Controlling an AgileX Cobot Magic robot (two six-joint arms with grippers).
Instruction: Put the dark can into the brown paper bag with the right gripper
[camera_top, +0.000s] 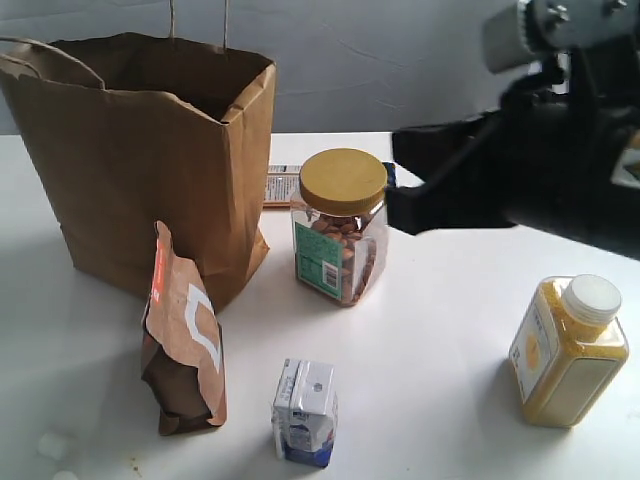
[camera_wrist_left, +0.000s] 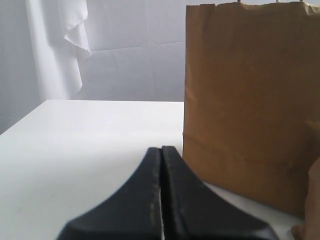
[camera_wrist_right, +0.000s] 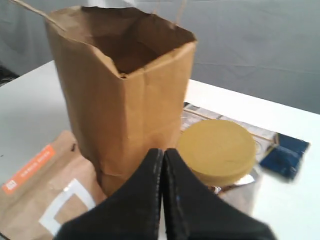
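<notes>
1. The dark can does not show in any view. It is not on the white table (camera_top: 440, 330) nor between the jaws, so I cannot tell where it is. The shadowed inside of the bag is 1 possible place.
2. The tall, plain brown paper bag (camera_top: 150, 160) with twine handles stands open-mouthed at the upper left of the exterior view.
3. The right gripper (camera_wrist_right: 162, 152) has its 2 black jaws pressed together, holding nothing. It hangs near the bag, to the right of the clear nut jar with a yellow lid (camera_top: 340, 230).
4. The left gripper (camera_wrist_left: 161, 150) also has its jaws together and empty, low beside the bag.
5. Judging by its kind, a short metal can should be stiff, smooth and moderately heavy. Take it across its round wall at mid-height, not by the lid.
6. A folded brown pouch with an orange label (camera_top: 185, 350) stands just beside the bag.
</notes>
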